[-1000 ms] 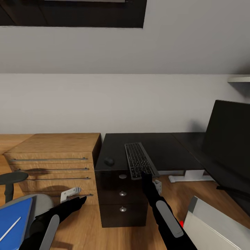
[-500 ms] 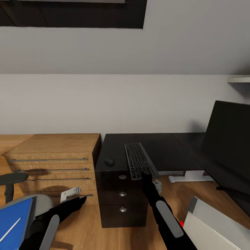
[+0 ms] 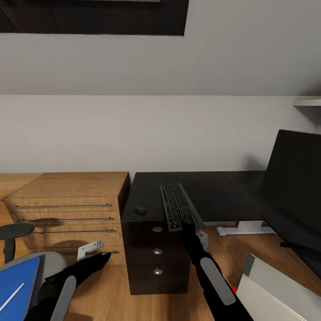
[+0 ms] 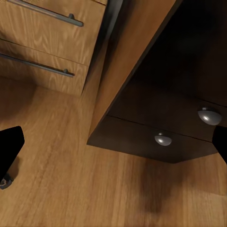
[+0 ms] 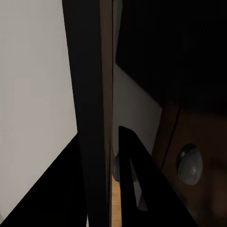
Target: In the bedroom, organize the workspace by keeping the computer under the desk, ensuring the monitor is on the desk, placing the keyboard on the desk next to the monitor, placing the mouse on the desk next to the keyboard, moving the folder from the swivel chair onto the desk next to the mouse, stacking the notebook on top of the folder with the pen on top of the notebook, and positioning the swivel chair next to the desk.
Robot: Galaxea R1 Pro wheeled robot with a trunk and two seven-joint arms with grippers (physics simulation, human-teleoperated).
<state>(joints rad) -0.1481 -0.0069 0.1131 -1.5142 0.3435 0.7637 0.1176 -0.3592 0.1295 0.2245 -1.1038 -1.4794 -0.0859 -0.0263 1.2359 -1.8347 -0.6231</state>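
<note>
My head camera crept bit closer, so whole picture spread out. Light wooden drawer chest [image 3: 67, 187] and round silver knobs [image 3: 157, 229] on glossy black desk [image 3: 214, 191] sit bit lower in picture. Flat bright blue folder [image 3: 15, 285] slid toward left edge. Wide black flat monitor [image 3: 296, 187] and pale silver-grey computer case [image 3: 276, 290] slid toward right edge. Slim silver-grey keyboard with dark keys [image 3: 177, 205], near end held in my right claw [image 3: 186, 225], now sticks out less over desk front.
</note>
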